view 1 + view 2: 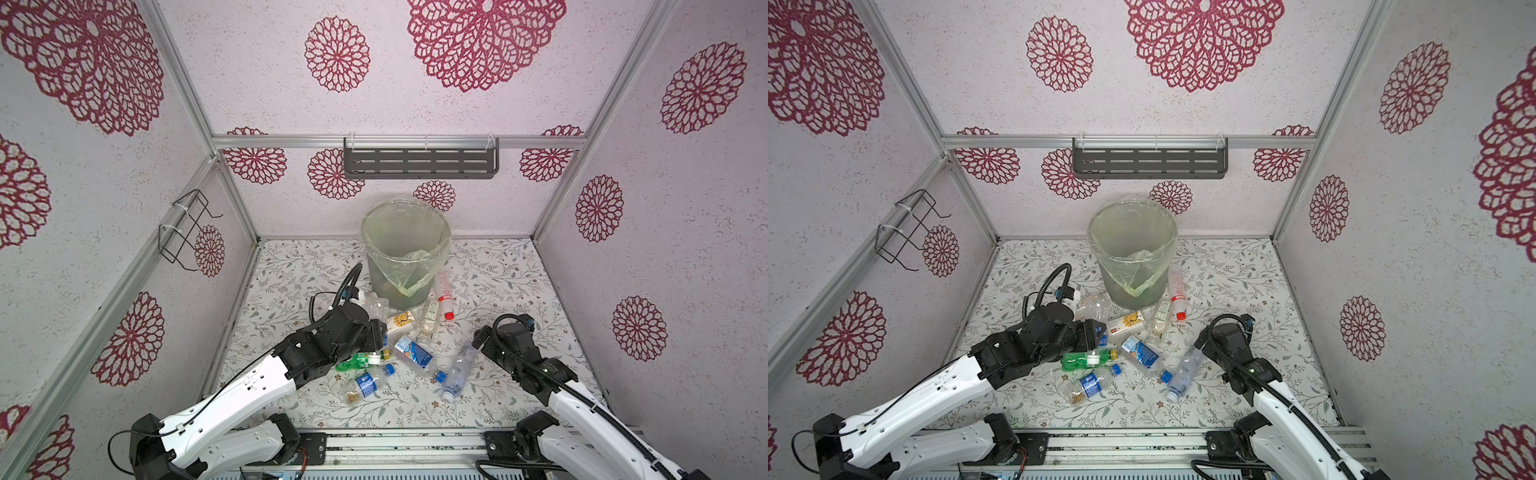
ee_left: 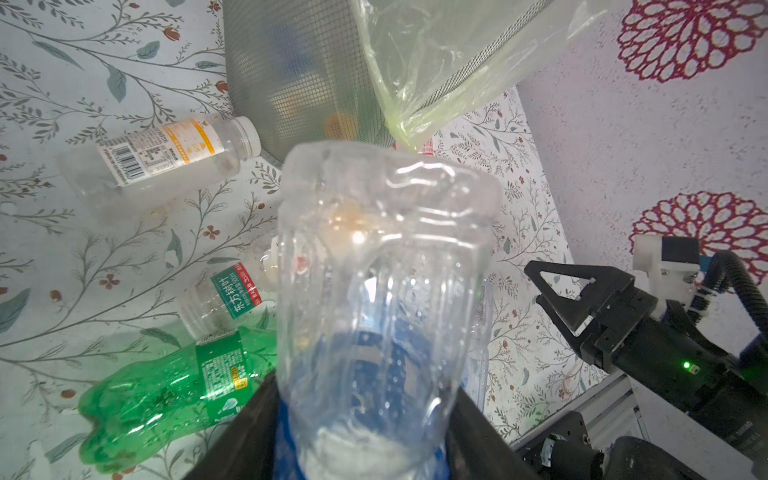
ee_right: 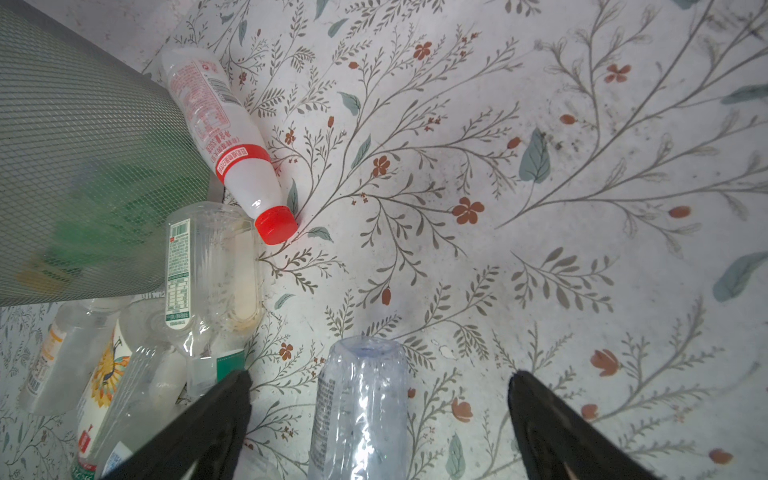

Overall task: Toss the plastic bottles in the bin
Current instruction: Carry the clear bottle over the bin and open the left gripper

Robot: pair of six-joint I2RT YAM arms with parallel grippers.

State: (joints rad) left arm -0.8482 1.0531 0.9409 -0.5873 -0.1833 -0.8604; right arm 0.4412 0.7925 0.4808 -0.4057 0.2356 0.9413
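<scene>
Reading this as partly done. Nearest the base, lying loose on the table: a blue-label bottle with brown bits inside, and a clear bottle. Hovering over that clear one with the right gripper, jaws spread wide, gripping nothing. Just past those, lying flat: a crushed blue-label bottle and a green bottle. Above the green one, clamping a clear blue-banded bottle in the left gripper, jaws pinched in on its body, base pointing toward the bin, short of it. Further on, waiting at the bin's foot: a sunflower-label bottle, a white-label bottle, a red-capped bottle and an orange-label bottle. Farthest, standing upright near the back wall: the bin, bag-lined, showing blurred green and orange shapes through its side. Probably holding a few already; not managing a count. Judging most of the job still waiting.
</scene>
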